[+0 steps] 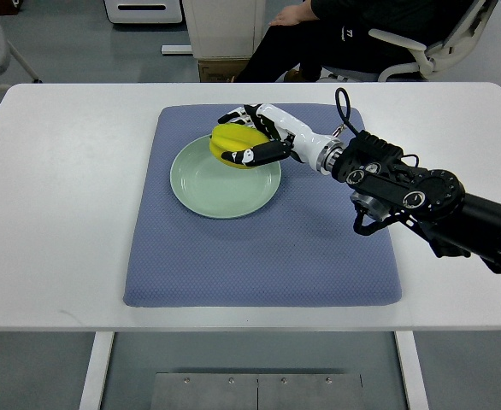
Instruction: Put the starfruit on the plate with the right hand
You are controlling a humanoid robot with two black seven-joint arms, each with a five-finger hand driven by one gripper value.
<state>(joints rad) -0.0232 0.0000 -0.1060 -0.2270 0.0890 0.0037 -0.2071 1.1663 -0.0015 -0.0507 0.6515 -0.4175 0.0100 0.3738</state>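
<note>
- A mat lies on the middle of the tabletop.
- A plate sits on the mat's far left part.
- The starfruit is at the plate's far rim, in the right hand, whose arm enters from the right.
- A seated person is beyond the tabletop's far edge.

Lab or office: white table, office chair.

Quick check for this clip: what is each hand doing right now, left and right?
Left hand: not in view.
Right hand: fingers closed around the yellow starfruit, holding it over the far rim of the green plate.
</note>
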